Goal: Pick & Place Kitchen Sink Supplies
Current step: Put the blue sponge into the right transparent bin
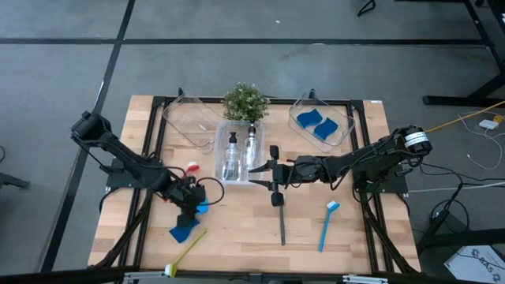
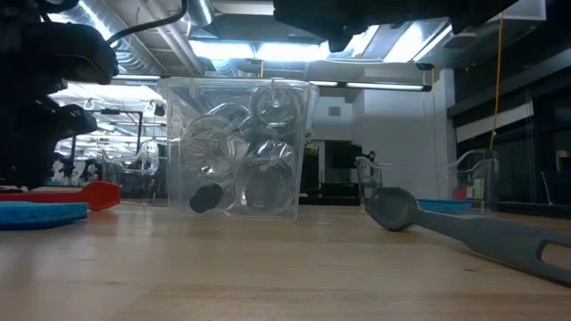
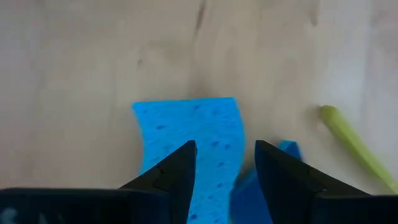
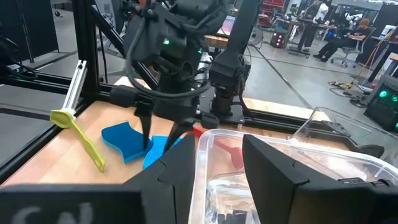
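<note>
**Over the near-left corner, sponges and no readable labels**

Left gripper is hovering, fingers parted and holding nothing, above a blue sponge. Right gripper, fingers apart and unladen, is hanging by the bin holding two unlabelled bottles.

Table: a wooden tabletop on a black frame is standing on grey floor.
Plant: a small green potted plant is sitting at the far edge, between the two outer bins.
Centre bin: a clear plastic bin is lying just in front of the plant; it is also showing in the low view.
Left bin: a clear bin is tilting beside the plant.
Right bin: a clear bin is resting near the far right corner.
Background: people are sitting at desks in the room beyond.
</note>
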You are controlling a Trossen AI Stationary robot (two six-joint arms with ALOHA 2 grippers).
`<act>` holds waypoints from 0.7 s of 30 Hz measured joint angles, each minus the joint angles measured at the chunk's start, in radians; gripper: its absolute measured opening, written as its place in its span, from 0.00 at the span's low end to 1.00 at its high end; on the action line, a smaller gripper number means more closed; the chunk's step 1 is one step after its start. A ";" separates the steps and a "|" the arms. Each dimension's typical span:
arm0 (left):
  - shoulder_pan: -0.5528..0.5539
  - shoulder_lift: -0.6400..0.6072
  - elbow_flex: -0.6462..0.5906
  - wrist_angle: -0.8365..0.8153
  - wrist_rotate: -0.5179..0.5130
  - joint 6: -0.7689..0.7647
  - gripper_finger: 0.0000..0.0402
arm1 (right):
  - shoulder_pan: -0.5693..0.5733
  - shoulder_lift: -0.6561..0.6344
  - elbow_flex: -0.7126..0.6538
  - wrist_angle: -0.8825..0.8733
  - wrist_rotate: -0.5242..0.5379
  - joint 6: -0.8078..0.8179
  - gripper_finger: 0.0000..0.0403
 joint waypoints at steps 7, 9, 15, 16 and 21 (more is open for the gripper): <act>-0.052 0.058 0.000 0.056 -0.019 -0.002 0.39 | 0.000 0.000 0.000 0.000 0.000 0.000 0.33; -0.061 0.083 0.000 0.053 -0.042 -0.001 0.39 | 0.000 0.000 0.000 0.000 0.000 0.000 0.33; -0.063 0.159 0.005 0.061 -0.087 0.001 0.39 | 0.000 0.000 0.000 -0.001 0.000 0.000 0.33; -0.063 0.170 0.005 0.062 -0.097 0.001 0.39 | 0.000 0.000 0.000 -0.001 0.000 0.000 0.33; -0.063 0.221 0.007 0.073 -0.187 0.002 0.39 | 0.000 0.000 0.000 -0.002 0.001 0.000 0.33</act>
